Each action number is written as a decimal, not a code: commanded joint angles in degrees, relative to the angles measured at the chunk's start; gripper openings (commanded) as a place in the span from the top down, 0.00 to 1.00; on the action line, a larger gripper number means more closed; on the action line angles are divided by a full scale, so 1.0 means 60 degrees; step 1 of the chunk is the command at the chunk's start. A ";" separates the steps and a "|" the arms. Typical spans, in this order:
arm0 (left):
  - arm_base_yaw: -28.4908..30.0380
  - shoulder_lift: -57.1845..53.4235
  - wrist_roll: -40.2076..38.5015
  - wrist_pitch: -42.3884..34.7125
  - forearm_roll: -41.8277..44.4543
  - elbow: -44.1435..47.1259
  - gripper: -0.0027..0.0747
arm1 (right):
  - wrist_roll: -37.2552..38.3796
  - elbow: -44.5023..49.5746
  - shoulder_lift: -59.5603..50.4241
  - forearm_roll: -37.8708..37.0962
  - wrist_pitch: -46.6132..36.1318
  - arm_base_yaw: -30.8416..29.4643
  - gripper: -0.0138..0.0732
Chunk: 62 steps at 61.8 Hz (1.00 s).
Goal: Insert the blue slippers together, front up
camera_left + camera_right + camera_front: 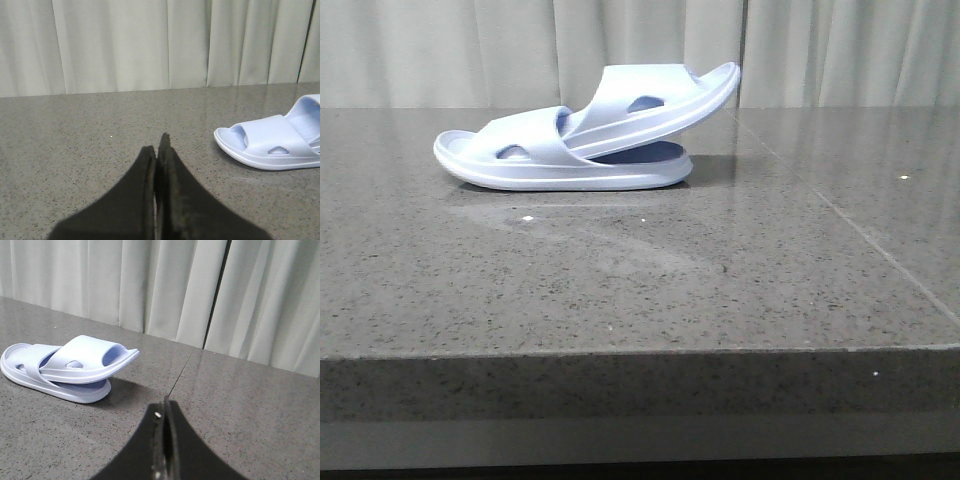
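The two pale blue slippers sit together at the back of the grey table. The lower slipper (520, 165) lies flat on its sole. The upper slipper (655, 100) is pushed toe-first under the lower one's strap and tilts up to the right. The pair also shows in the left wrist view (272, 140) and the right wrist view (70, 367). My left gripper (159, 145) is shut and empty, left of the slippers. My right gripper (164, 405) is shut and empty, right of them. Neither gripper shows in the front view.
The grey speckled stone table (640, 290) has a seam line (850, 225) running back on the right and its front edge (640, 352) close to the camera. Pale curtains (470, 50) hang behind the table.
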 commanded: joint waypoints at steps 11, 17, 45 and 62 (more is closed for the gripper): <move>-0.0993 -0.0541 -0.1419 -0.1761 0.1840 0.0460 0.99 | -0.0085 -0.0237 0.0045 0.0028 -0.0734 0.0006 0.97; -0.0958 -0.0803 -0.1419 -0.1971 0.1735 0.0920 0.99 | -0.0085 -0.0237 0.0045 0.0028 -0.0734 0.0006 0.97; 0.0487 -0.2080 -0.1419 -0.2272 0.0545 0.3256 0.99 | -0.0085 -0.0237 0.0045 0.0028 -0.0742 0.0006 0.97; 0.0535 -0.2080 -0.1419 -0.2664 0.0576 0.3579 0.99 | -0.0085 -0.0237 0.0053 0.0028 -0.0727 0.0006 0.97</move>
